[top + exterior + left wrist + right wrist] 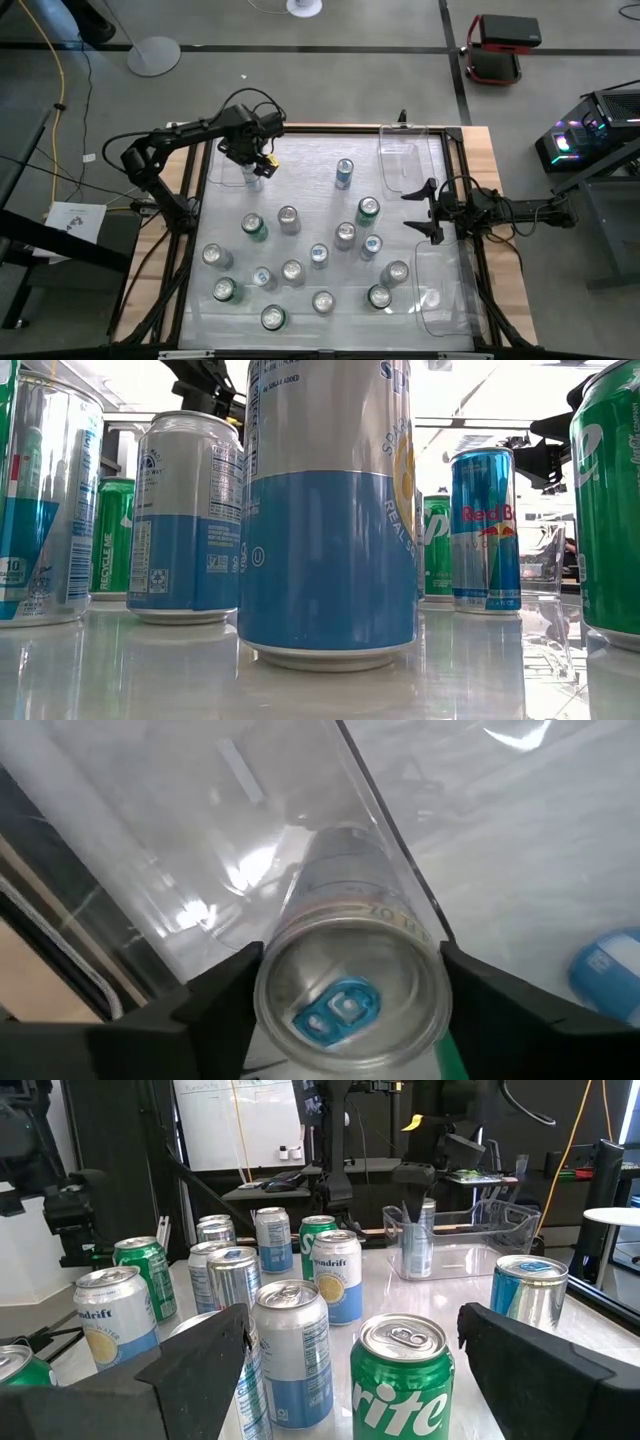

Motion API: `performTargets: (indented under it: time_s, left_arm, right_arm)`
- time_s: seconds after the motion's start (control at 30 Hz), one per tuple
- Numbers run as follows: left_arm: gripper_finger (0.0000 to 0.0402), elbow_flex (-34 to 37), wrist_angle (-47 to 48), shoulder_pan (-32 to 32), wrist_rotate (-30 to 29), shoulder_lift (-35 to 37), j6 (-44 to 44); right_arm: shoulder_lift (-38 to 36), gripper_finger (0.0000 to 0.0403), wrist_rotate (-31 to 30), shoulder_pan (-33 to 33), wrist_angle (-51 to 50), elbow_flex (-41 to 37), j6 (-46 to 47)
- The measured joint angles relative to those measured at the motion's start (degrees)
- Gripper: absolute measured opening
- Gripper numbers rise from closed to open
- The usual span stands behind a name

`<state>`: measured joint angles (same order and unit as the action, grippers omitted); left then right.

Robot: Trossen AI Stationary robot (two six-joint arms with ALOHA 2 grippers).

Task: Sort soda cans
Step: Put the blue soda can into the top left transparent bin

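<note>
White tabletop (300, 300) carries the loose soda cans (320, 255) beside the left bin (235, 165), where the left gripper (345, 985) is opening to release a silver can (345, 1005), while the right gripper (425, 212) waits with fingers apart.

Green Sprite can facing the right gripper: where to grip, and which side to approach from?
Grip the Sprite can on its side wall at mid-height, coming in level from the open right gripper. It stands upright, its near face is bare, and the fingers line up either side of it. A silver-blue can crowds it farther in.
</note>
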<state>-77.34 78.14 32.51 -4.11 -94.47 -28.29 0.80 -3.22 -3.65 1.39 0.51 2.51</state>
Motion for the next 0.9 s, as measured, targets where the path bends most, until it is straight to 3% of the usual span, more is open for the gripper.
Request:
performTargets:
  time_s: [0.4, 0.73, 0.9]
  left_arm:
    - [0.0296, 0.0, 2.7, 0.5, 2.3, 1.7, 3.1]
    - [0.0297, 0.0, 1.9, 3.3, 2.1, 13.1, 4.1]
    - [0.0298, 0.0, -1.0, 0.7, 3.7, 18.8, 6.4]
  right_arm:
    - [0.0, 0.035, 0.0, 0.0, 0.0, 0.0, 0.0]
    - [0.0, 0.035, 0.0, 0.0, 0.0, 0.0, 0.0]
    - [0.0, 0.035, 0.0, 0.0, 0.0, 0.0, 0.0]
